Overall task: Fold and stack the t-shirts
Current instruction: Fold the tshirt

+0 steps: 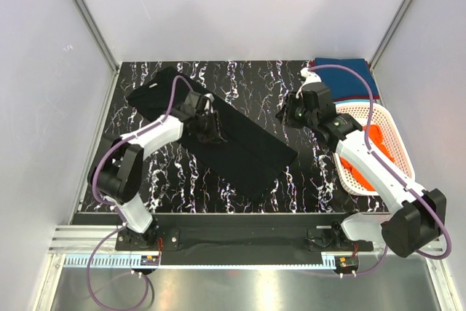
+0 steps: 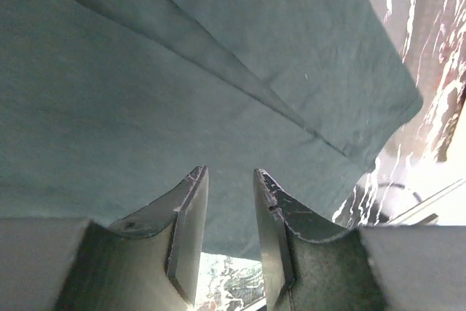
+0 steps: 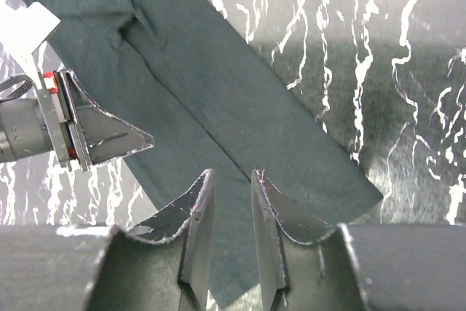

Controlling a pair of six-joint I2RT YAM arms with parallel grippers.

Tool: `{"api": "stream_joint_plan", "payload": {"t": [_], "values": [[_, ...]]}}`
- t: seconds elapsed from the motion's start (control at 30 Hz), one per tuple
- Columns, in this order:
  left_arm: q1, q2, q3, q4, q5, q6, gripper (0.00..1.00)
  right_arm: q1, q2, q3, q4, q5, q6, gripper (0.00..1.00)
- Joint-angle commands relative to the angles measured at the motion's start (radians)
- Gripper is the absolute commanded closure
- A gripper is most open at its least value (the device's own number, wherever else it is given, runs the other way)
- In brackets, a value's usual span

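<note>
A black t-shirt [image 1: 218,136] lies folded into a long strip, running diagonally across the marbled table from back left to front right. My left gripper [image 1: 207,123] hovers over the strip's middle, open, with nothing between its fingers [image 2: 191,209]. In the left wrist view the fabric [image 2: 182,71] fills the frame with a diagonal fold line. My right gripper [image 1: 289,116] hangs open beside the strip's right end, apart from the cloth. In its own view the right gripper [image 3: 233,174] looks down on the black t-shirt [image 3: 218,85] and the left gripper [image 3: 95,136].
A folded teal-blue t-shirt [image 1: 342,72] rests at the back right corner with a dark red edge [image 1: 351,100] under it. In front of it stands a white lattice basket [image 1: 348,172] holding an orange t-shirt [image 1: 380,145]. White walls enclose the table.
</note>
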Motion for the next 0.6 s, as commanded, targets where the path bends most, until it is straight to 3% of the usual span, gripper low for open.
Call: {"api": "stream_joint_plan", "payload": {"t": [0.0, 0.3, 0.57], "values": [[-0.059, -0.024, -0.036, 0.032, -0.078, -0.035, 0.64, -0.007, -0.032, -0.018, -0.019, -0.051, -0.022, 0.67], [-0.133, -0.048, -0.185, -0.010, -0.216, -0.119, 0.64, -0.013, -0.026, -0.061, -0.048, -0.073, -0.014, 0.66], [-0.136, -0.235, -0.354, -0.120, -0.404, -0.122, 0.63, -0.013, -0.021, -0.120, -0.151, -0.156, 0.013, 0.71]]}}
